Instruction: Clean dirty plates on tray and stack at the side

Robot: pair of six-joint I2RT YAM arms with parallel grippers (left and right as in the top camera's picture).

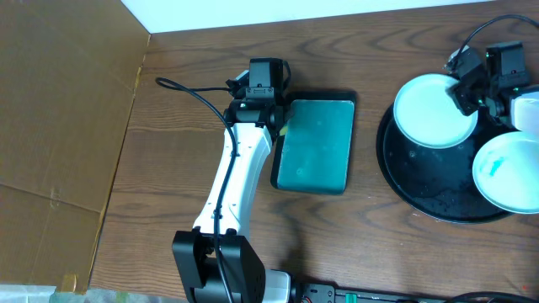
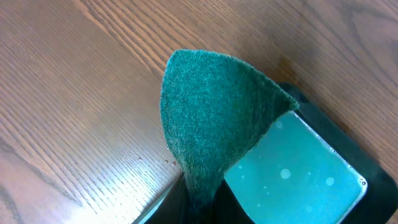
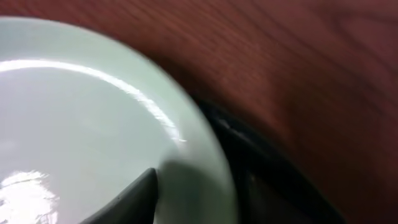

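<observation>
Green scrub pad (image 2: 211, 118) stands pinched upright in the left gripper (image 2: 196, 198), while the right gripper (image 1: 466, 94) sits at a flat-lying plate (image 1: 429, 114) rim, its grip unclear.

The left arm (image 1: 232, 181) is a long white shell, rounded at the edges, between a blocky black base (image 1: 217, 265) and a black wrist block (image 1: 265, 80) topped by a boxy camera housing. A thin black cable (image 1: 194, 89) runs along the white shell and loops free at the wrist. The right arm's head (image 1: 493, 71) is black too (a speck of green glows on it), with a second cable (image 1: 477, 32), also black. Its two visible fingers are dark grey and wedge-shaped.
</observation>
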